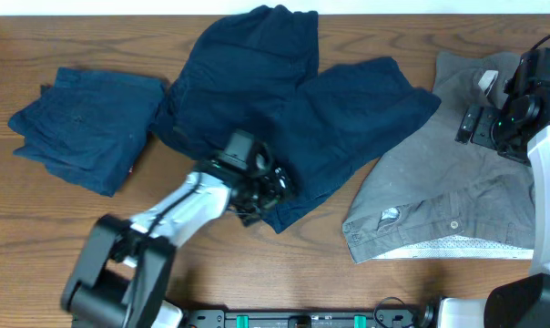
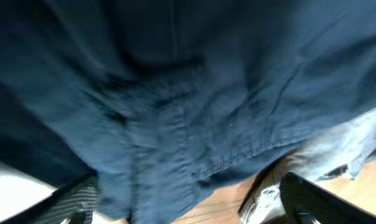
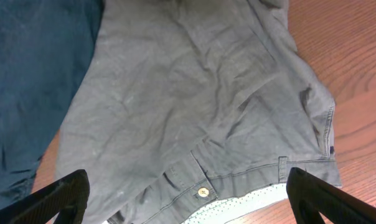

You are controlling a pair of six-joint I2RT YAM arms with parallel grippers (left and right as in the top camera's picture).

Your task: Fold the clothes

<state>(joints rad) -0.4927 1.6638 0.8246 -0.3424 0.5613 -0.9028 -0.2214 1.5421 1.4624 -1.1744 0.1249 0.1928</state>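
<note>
One pair of dark navy shorts [image 1: 293,100] lies spread out and rumpled at the table's middle. A folded navy pile [image 1: 88,128] sits at the left. Grey shorts [image 1: 448,191] with a pale dotted waistband lining lie at the right. My left gripper [image 1: 261,187] is at the near edge of the spread navy shorts. In the left wrist view its fingers [image 2: 194,205] are wide apart with navy cloth [image 2: 175,112] between them. My right gripper [image 1: 489,123] hovers open above the grey shorts [image 3: 194,93], over their middle.
The wooden table [image 1: 257,264] shows bare along the near edge and between the piles. The navy shorts overlap the grey pair's left edge. The right arm's body stands over the table's right edge.
</note>
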